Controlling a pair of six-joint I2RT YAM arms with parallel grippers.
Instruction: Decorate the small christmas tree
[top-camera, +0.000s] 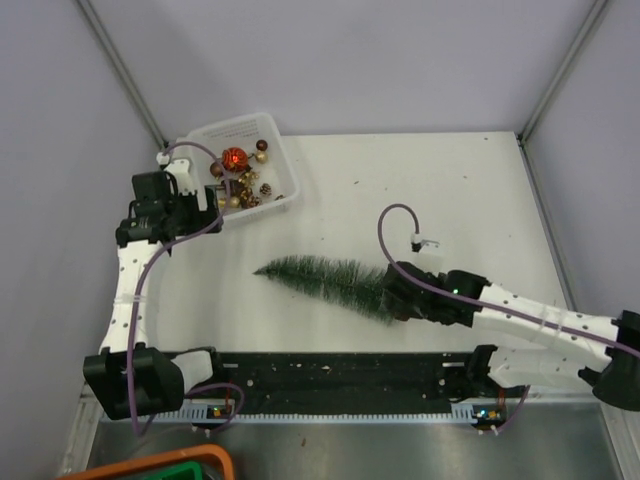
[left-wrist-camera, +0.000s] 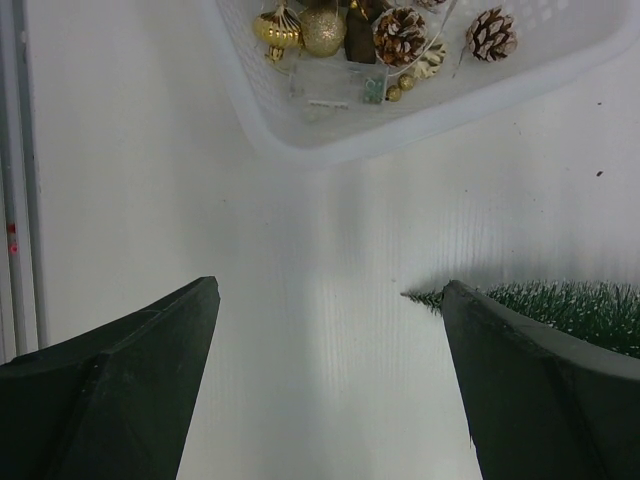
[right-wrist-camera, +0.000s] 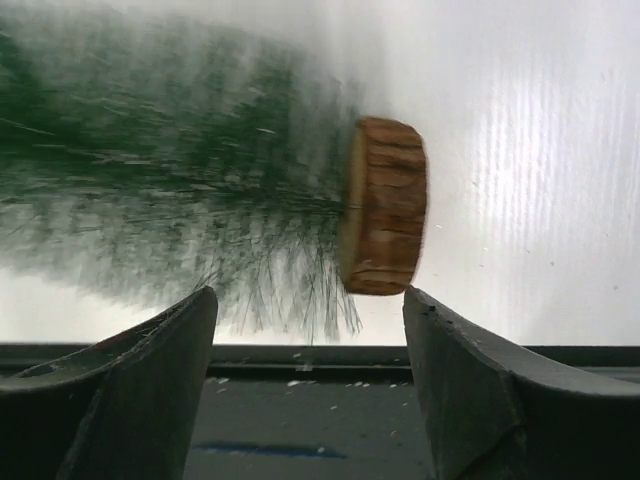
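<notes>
- Holding left pincer wide open near the white tray.
- Holding right pincer open by the wooden base of the small christmas tree lying sideways on the table.

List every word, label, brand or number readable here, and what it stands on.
None readable. The slim dark green bottle-brush tree, its round brown wooden base and the white plastic tray of baubles show no lettering.
The small coloured patches on the black rail near the arm bases are too small to read.
</notes>
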